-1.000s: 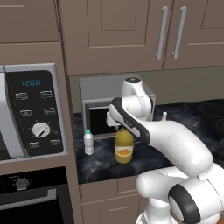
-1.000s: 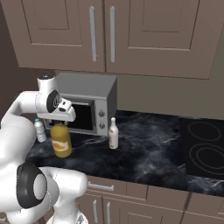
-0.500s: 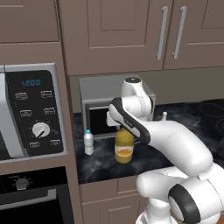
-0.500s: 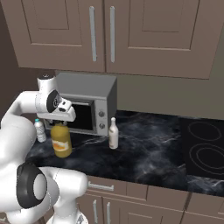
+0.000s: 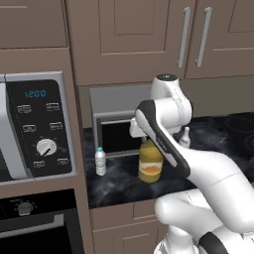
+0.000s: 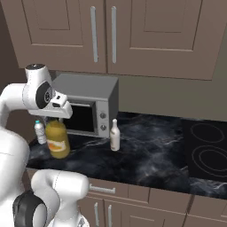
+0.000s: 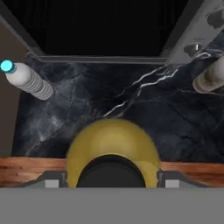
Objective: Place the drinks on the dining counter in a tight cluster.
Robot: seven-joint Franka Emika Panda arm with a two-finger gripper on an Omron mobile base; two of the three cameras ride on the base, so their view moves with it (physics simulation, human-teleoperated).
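Hand view puts my gripper [image 7: 112,181] right over the juice jug [image 7: 112,151], held upright just above the black counter [image 7: 144,105] in front of the microwave [image 6: 91,104], dark cap btwn the tips; the fingers have closed.

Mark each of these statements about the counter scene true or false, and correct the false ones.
1. The juice jug stands on the black counter in front of the microwave. False: it's held just above the counter.
2. The water bottle lies on its side. False: it stands upright.
3. The gripper is right above the jug's dark cap. True.
4. The white bottle stands inside the microwave. False: it stands on the counter beside it.
5. The microwave door is open. False: it looks shut.
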